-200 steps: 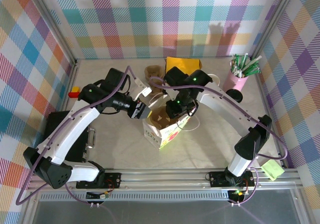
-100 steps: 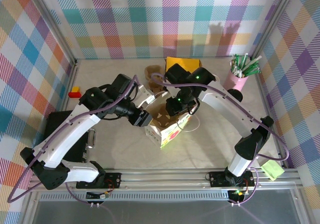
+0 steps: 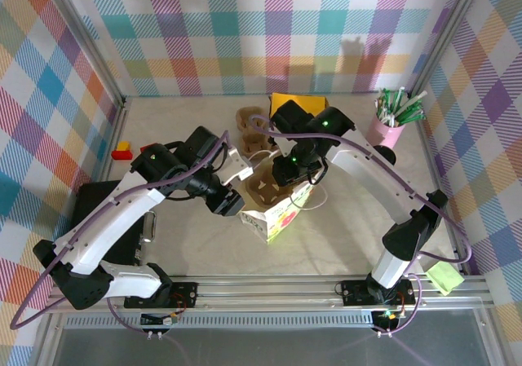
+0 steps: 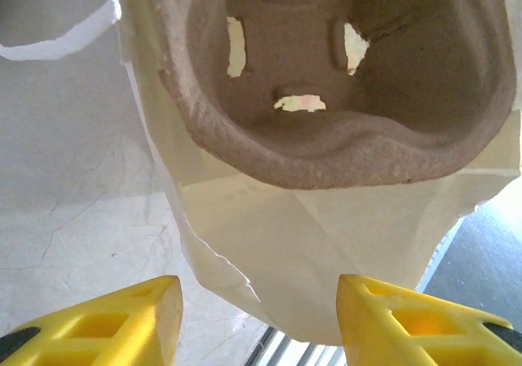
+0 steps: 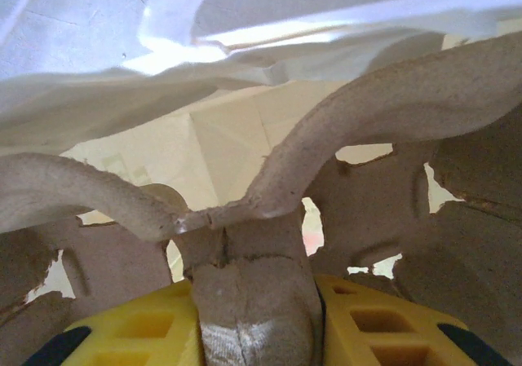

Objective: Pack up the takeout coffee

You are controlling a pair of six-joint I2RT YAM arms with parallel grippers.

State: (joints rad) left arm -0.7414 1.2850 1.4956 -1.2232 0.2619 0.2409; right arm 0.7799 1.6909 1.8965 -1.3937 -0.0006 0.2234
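A white paper bag (image 3: 277, 213) with a floral side stands mid-table. In it rests a brown pulp cup carrier (image 3: 265, 188). My right gripper (image 3: 287, 173) is shut on the carrier's middle ridge (image 5: 259, 244), and its yellow fingers (image 5: 139, 333) press it from both sides. My left gripper (image 3: 231, 204) is open at the bag's left wall (image 4: 269, 244), with the paper edge lying loose between its fingers (image 4: 408, 321). A round black lid (image 3: 384, 156) peeks out beside the right arm, below the pink cup; the cup body under it is hidden.
The pink cup (image 3: 385, 130) holding straws stands at the back right. A second pulp carrier (image 3: 248, 120) and a yellow packet (image 3: 299, 103) lie at the back. A black case (image 3: 102, 219) sits at the left, with a red-yellow block (image 3: 121, 148) behind it.
My left gripper has moved nearer and in against the bag's left side. The bag has straightened and shifted slightly right, and the carrier sits in it, still held by the right gripper.
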